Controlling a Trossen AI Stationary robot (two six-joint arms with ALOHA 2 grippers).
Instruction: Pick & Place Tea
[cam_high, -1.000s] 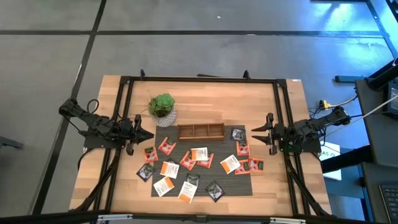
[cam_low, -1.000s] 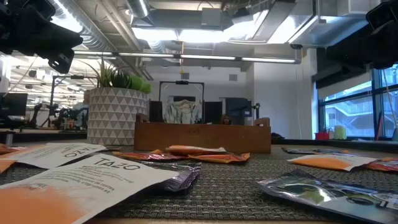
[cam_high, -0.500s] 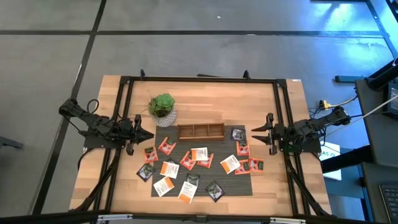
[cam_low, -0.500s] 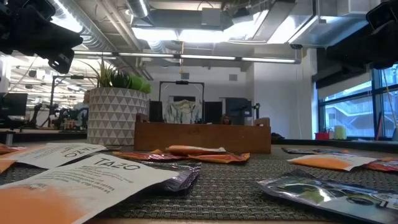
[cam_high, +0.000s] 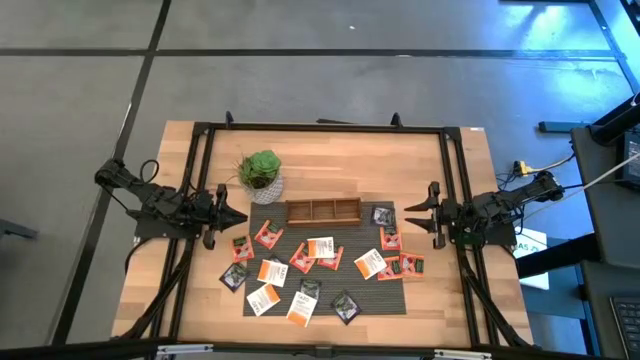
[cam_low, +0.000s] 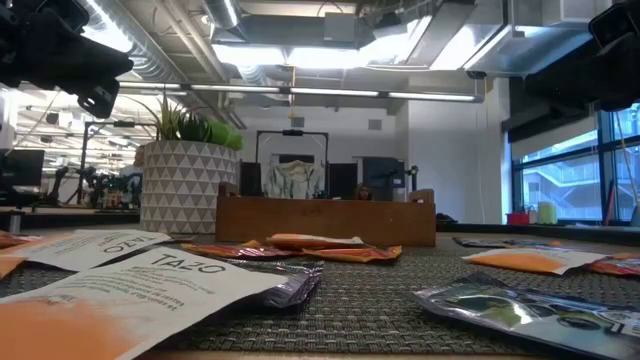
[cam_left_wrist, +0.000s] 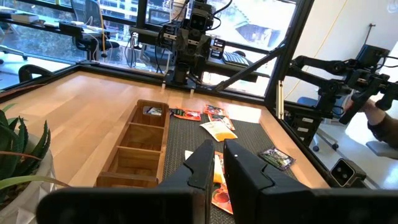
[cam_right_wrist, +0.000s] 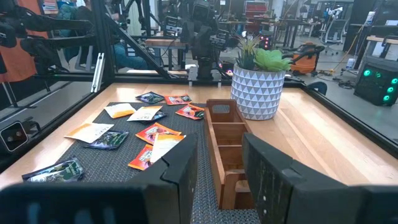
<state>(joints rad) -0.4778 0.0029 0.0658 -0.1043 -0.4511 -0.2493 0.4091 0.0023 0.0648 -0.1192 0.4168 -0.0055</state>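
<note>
Several tea sachets (cam_high: 318, 262), orange-red, white with orange print, and dark, lie flat and scattered on a dark woven mat (cam_high: 380, 295). They also show in the left wrist view (cam_left_wrist: 217, 129) and the right wrist view (cam_right_wrist: 155, 134). My left gripper (cam_high: 240, 218) hovers level at the mat's left edge, its fingers (cam_left_wrist: 205, 163) shut with only a slit between them. My right gripper (cam_high: 412, 212) hovers level at the mat's right edge, open, with nothing between its fingers (cam_right_wrist: 180, 168).
A brown wooden tray (cam_high: 322, 211) with three compartments stands at the mat's far edge. A green plant in a white patterned pot (cam_high: 262, 175) stands at its far left. A black frame (cam_high: 320, 128) runs around the table. Bare wood lies beyond the tray.
</note>
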